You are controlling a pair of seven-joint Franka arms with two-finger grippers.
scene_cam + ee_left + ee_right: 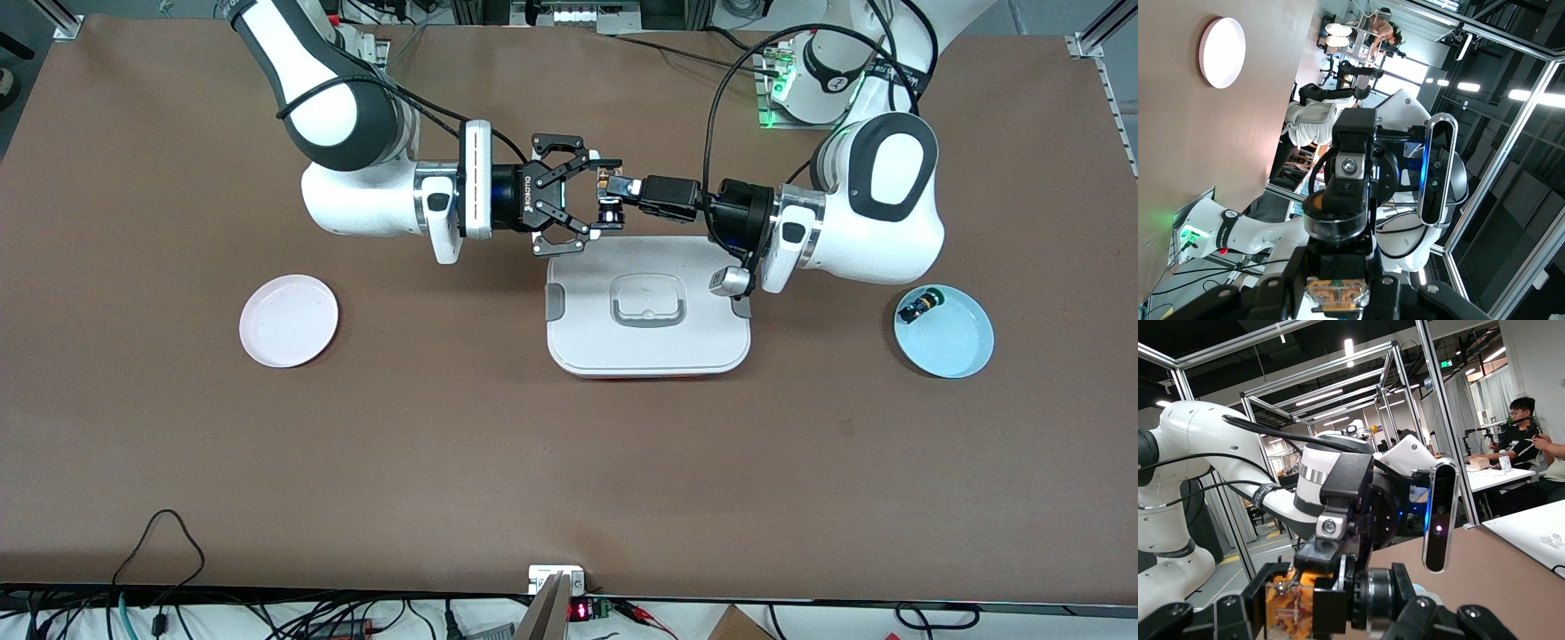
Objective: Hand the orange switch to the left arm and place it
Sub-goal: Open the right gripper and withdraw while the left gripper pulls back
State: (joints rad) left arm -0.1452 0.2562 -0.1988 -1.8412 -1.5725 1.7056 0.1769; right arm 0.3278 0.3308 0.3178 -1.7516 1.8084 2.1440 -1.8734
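above the box's [649, 311] edge nearest the robots' bases, the two grippers meet in the air with the orange switch [610, 197] between them. the left gripper [622, 188] is clamped on the switch, its long axis running roughly from the bases toward the front camera, black round end toward the camera and tan-orange end toward the bases. the right gripper [594, 194] has its fingers spread apart around the switch, and whether they touch it cannot be told.

the table [444, 462] is covered in plain brown, and the white box sits at its middle with grey clips at its sides and a recessed handle in the lid. a pale pink plate [289, 320] lies toward the right arm's end. a light blue plate [944, 332] lies toward the left arm's end, holding a small black part with a green-yellow tip [916, 307] near its rim.

both plates lie well apart from the box, with bare brown table between. the wide strip of table nearest the front camera is bare too.
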